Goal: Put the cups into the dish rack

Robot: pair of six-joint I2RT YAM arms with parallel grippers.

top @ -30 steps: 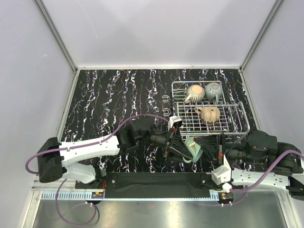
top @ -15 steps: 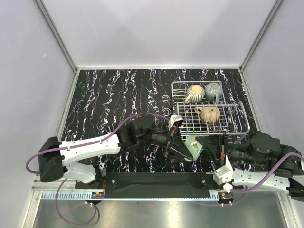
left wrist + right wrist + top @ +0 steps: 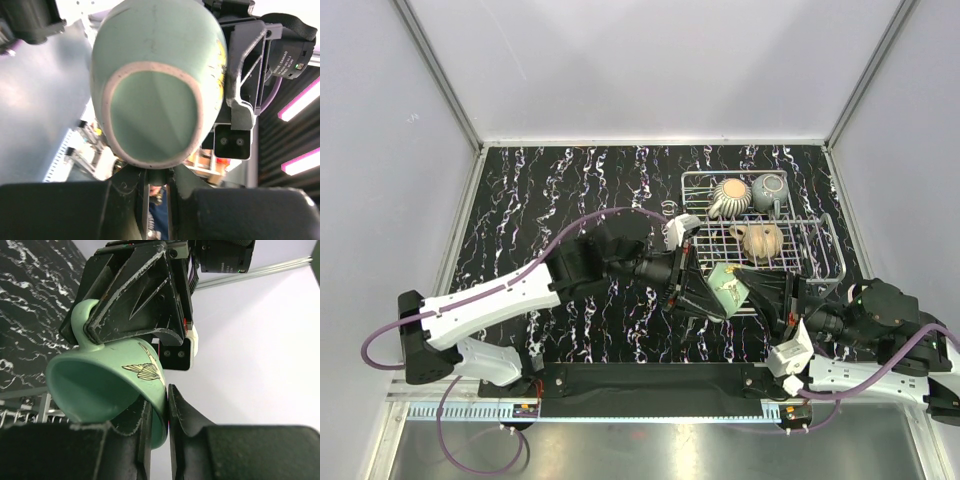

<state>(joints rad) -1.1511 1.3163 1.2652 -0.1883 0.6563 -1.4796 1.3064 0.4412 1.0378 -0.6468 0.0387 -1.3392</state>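
Observation:
The teal-green cup [image 3: 728, 287] hangs in the air just in front of the dish rack [image 3: 820, 262], held from both sides. My left gripper [image 3: 704, 293] is shut on its handle, which sits between the fingers in the left wrist view [image 3: 156, 176]. The cup's base [image 3: 152, 112] faces that camera. My right gripper [image 3: 761, 292] is shut on the cup's rim [image 3: 161, 405], one finger inside and one outside the wall [image 3: 95, 385]. The rack holds a cream ribbed cup [image 3: 728, 196], a grey-green cup [image 3: 768, 190] and a tan cup [image 3: 759, 241]. No dark teal cup is in view.
The black marbled tabletop [image 3: 550, 200] spreads left of the rack. Small metal rings [image 3: 670, 208] lie by the rack's left side. White walls close in the sides and back. The rack's wires [image 3: 25, 412] show low in the right wrist view.
My left arm has lifted the teal-green cup up a little, toward the rack's front. My right gripper has moved up a little with the cup and still pinches its rim.

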